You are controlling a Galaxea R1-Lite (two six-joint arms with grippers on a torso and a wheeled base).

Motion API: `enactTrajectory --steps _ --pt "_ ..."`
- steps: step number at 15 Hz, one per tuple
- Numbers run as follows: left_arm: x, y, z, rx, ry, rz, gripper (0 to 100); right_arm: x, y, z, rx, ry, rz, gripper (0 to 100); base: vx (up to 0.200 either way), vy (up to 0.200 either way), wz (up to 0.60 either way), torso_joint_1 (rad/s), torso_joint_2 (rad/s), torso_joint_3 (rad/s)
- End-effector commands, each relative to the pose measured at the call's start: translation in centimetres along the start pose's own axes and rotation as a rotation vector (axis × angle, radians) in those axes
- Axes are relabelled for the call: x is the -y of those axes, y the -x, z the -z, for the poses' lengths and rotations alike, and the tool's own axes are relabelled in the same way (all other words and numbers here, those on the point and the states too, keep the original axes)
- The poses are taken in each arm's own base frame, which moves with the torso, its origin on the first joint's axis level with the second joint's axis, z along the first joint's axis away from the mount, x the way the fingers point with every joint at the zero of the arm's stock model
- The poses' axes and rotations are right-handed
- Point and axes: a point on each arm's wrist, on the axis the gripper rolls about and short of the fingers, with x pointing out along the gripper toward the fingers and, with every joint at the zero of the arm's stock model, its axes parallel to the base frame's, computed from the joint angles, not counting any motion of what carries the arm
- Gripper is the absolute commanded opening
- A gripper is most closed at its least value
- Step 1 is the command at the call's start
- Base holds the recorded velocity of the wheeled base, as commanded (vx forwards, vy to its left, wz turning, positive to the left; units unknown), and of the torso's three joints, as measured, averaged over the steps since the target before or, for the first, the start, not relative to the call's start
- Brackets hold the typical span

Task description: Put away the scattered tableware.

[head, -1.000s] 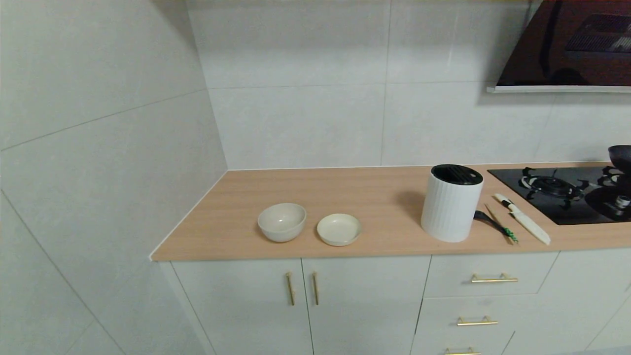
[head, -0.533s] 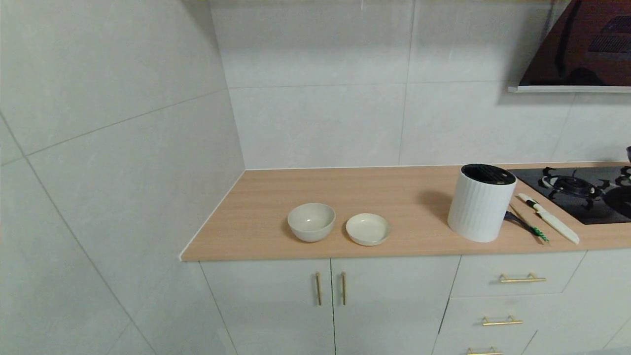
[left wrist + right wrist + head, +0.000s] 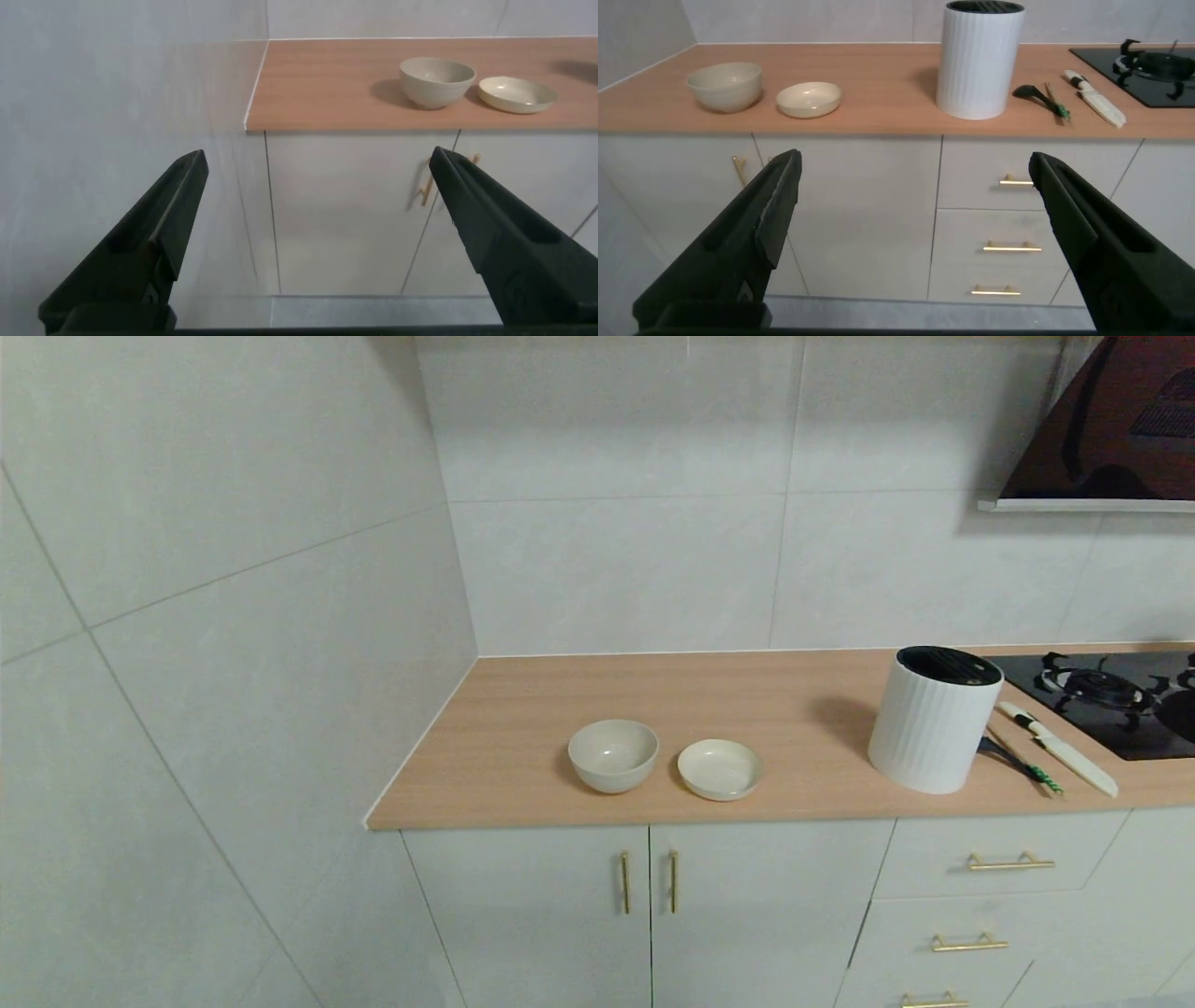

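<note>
Both grippers hang empty, fingers spread wide: the left gripper (image 3: 316,161) and the right gripper (image 3: 915,163) sit well short of the counter (image 3: 747,700), facing the cupboard doors below it. Well ahead of the left fingers stand a bowl (image 3: 436,81) and a shallow dish (image 3: 518,93), just beside each other and near the front edge. Well ahead of the right fingers stands a white ribbed holder (image 3: 981,58). Past it a black ladle (image 3: 1029,91), chopsticks (image 3: 1055,103) and a knife (image 3: 1094,97) lie flat, near the stove (image 3: 1102,695).

The likely troubles:
- An arm may catch the counter's lip as it rises.
- A careless push may slide the bowl or dish off the edge.
- The flat, thin chopsticks and knife may skid away from closing fingers.
- A reach past the tall holder may tip it.
</note>
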Motion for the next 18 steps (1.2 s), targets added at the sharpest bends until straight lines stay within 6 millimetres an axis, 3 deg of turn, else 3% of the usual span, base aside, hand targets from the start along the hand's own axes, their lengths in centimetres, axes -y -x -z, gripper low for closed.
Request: enactTrajectory --steps 1,10,18 --pt "0.0 0.0 0.0 0.0 0.0 -0.001 100 0.0 0.0 0.0 0.0 0.0 0.0 100 0.0 0.0 0.0 0.0 0.0 0.0" --pt "0.0 0.0 0.0 0.0 0.0 -0.001 100 0.0 -0.01 -0.01 -0.001 -0.001 0.0 100 0.0 0.0 0.0 -0.008 0.02 0.009" --pt "0.0 0.0 0.0 0.0 0.0 -0.001 100 0.0 0.0 0.0 0.0 -0.001 0.0 100 0.0 0.0 0.0 -0.178 0.38 0.201"
